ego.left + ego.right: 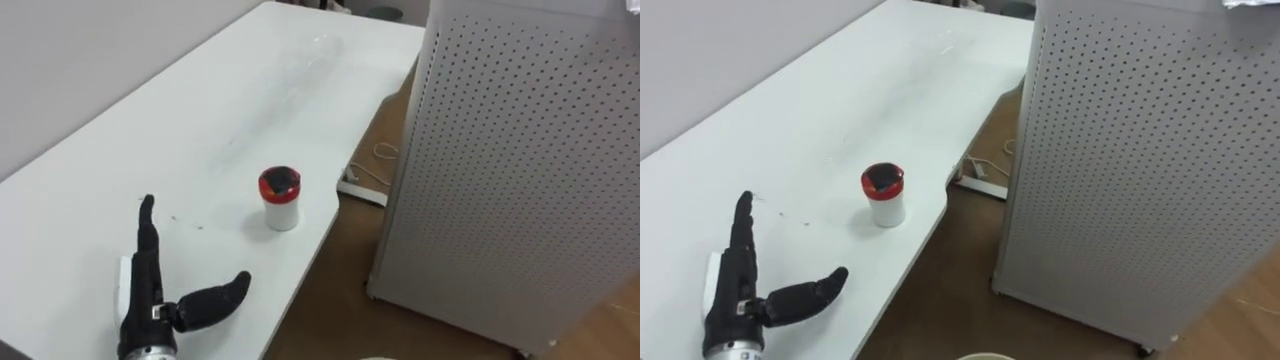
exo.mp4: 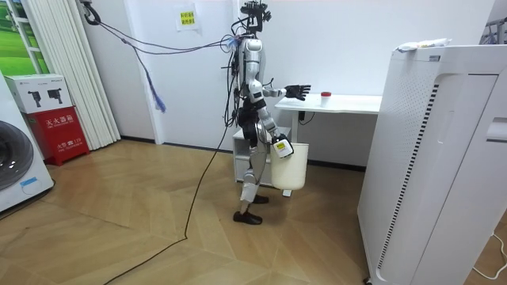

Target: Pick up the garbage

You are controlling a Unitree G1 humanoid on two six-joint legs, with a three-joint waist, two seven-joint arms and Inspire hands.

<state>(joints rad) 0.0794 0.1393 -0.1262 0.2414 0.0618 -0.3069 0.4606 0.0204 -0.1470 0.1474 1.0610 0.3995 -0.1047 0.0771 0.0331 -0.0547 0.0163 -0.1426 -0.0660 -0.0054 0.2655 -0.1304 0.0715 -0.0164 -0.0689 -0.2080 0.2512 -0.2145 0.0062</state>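
Stands at the near end of the white bench, with a tall perforated white cabinet just to the right. Has a white bin low at the right hand; that hand grips it. Holds the left hand over the bench, fingers straight, thumb spread aside, empty. Finds the garbage, a small white cup with red lid, upright near the bench edge, ahead of that hand and apart from it. Looks barely begun: grasping and binning yet to do.
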